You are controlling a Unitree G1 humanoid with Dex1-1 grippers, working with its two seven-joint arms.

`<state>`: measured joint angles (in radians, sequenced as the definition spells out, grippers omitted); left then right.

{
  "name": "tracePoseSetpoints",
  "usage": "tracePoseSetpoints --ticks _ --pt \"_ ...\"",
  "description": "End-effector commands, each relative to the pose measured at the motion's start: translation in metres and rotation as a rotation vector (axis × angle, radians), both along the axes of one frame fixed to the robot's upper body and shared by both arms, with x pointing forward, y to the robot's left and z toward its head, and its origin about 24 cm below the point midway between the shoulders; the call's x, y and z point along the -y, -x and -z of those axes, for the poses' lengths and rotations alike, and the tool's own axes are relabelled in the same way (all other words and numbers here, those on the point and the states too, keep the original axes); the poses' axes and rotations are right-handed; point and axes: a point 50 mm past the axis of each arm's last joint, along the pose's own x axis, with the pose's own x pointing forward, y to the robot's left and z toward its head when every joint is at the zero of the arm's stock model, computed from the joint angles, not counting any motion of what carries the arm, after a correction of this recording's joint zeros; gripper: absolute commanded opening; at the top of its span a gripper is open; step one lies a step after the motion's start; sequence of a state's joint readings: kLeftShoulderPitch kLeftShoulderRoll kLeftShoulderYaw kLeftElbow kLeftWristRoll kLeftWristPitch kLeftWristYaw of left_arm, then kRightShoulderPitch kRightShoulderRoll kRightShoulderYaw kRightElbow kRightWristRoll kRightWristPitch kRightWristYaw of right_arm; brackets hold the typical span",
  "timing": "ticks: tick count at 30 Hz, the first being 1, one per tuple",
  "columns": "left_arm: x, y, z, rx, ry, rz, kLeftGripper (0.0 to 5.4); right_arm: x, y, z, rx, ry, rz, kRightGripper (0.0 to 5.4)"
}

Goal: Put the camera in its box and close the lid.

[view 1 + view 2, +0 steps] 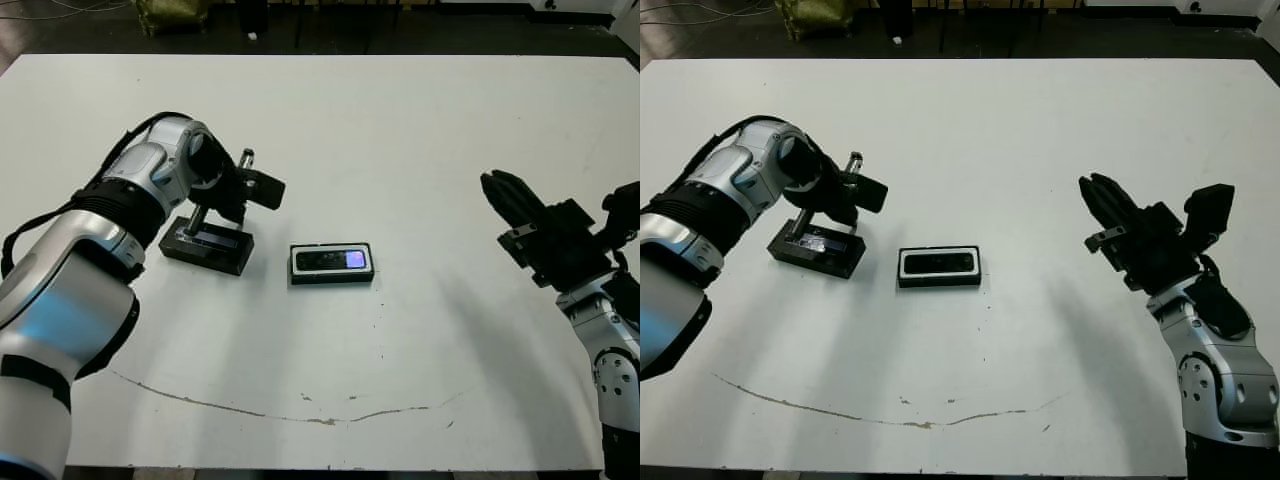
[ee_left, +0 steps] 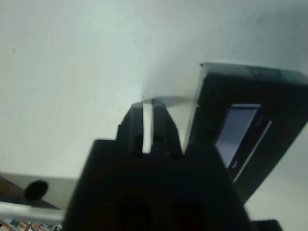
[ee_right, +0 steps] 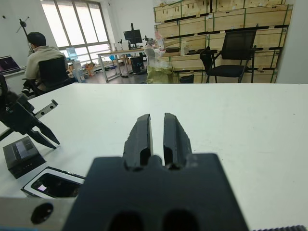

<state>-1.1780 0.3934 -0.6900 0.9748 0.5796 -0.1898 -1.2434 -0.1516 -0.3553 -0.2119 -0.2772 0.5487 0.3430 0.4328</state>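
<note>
camera (image 1: 333,260): lying flat inside the box, glossy face up with a bluish-purple glint near one end; middle of the table.
box (image 1: 296,266): shallow black tray, white lining visible as a thin border around the camera; uncovered, sitting between the two arms and nearer the left one.
lid (image 1: 207,246): flat black cover with a grey strip on top, resting on the table just beside the box on the robot's left, clear gap between them, not on the box.
left gripper (image 2: 148,107): down at the lid's far edge, fingertips by the tabletop just beside the lid; fingers (image 2: 161,120) close together with only a narrow slit of white between, nothing clamped. Contact with the lid's side: cannot tell.
left arm (image 1: 150,175): reaching in from the left, wrist bent down over the lid.
right gripper (image 1: 500,195): raised above the table on the right side, well apart from box and lid; fingers (image 3: 175,134) nearly together, narrow gap, empty.
table (image 1: 400,140): white, thin brown crack line running along the near edge.
background, right wrist view: person (image 3: 42,57) seated with back turned beyond the table, black chair (image 3: 236,53), wooden crates stacked against the wall.
</note>
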Motion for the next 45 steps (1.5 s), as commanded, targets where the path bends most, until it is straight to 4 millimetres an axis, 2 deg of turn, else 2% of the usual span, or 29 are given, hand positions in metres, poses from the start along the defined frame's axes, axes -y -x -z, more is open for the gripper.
tracePoseSetpoints --ticks 1,12,28,36,45 --pt "-0.002 0.005 0.012 -0.091 -0.049 0.009 0.00 0.003 0.003 0.007 -0.036 0.030 0.023 0.01" --pt "0.001 0.019 0.020 -0.255 -0.003 0.032 0.00 0.003 0.002 0.006 -0.049 0.025 0.026 0.01" --pt "0.005 0.042 0.017 -0.302 0.000 0.113 0.00 0.004 0.002 0.005 -0.058 0.038 0.029 0.01" --pt "0.000 0.051 0.016 -0.295 -0.039 0.199 0.00 0.005 0.003 0.004 -0.077 0.027 0.041 0.01" --pt "-0.016 0.063 0.026 -0.335 -0.159 0.225 0.00 0.006 0.002 0.005 -0.076 0.049 0.040 0.01"
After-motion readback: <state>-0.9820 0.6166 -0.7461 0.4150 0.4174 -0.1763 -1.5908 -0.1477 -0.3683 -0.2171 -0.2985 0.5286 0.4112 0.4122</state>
